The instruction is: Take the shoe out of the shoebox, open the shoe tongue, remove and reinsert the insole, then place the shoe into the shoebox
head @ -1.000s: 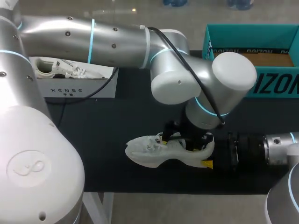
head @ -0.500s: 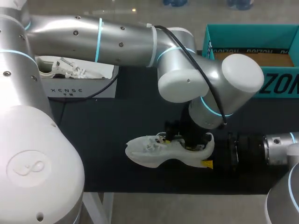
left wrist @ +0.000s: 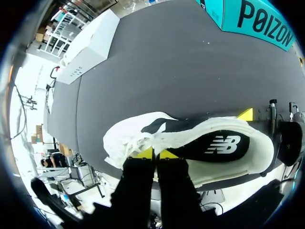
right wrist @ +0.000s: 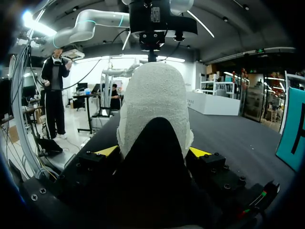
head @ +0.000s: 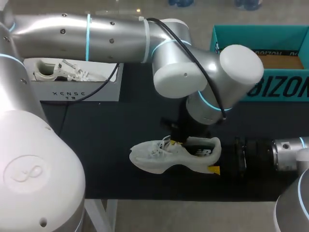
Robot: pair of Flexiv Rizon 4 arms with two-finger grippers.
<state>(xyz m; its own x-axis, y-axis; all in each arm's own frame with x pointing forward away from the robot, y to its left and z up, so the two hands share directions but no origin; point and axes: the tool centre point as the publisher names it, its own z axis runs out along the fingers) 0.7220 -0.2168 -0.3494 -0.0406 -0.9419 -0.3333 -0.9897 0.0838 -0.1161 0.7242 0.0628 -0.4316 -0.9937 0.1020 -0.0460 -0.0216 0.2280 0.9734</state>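
— What takes up the most room?

— The dark table (head: pixel 120 126), and over it the left arm (head: pixel 96 37), which comes in from the left and bends down past the middle. The right arm (head: pixel 286 148) lies low along the table from the right.

— And the boxes?

— The teal shoebox (head: pixel 251 30) stands open at the far right corner, well apart from the shoe. A white box (head: pixel 79 92) sits at the far left with another pale shoe (head: pixel 60 71) lying in it.

— Where is the task's shoe?

— The white shoe (head: pixel 161 158) lies on the table near the front edge, toe to the left and heel to the right, outside the shoebox.

— The pincers?

— The right gripper (right wrist: pixel 152 151) clamps the heel from two sides, one yellow tip on each flank. The left gripper (left wrist: pixel 155 153) stands over the shoe's opening by the laces, its two tips pressed narrow, side by side, touching the rim. Whether they pinch anything I cannot tell.

— Smallest?

— The black insole (left wrist: pixel 214 145), showing inside the shoe.
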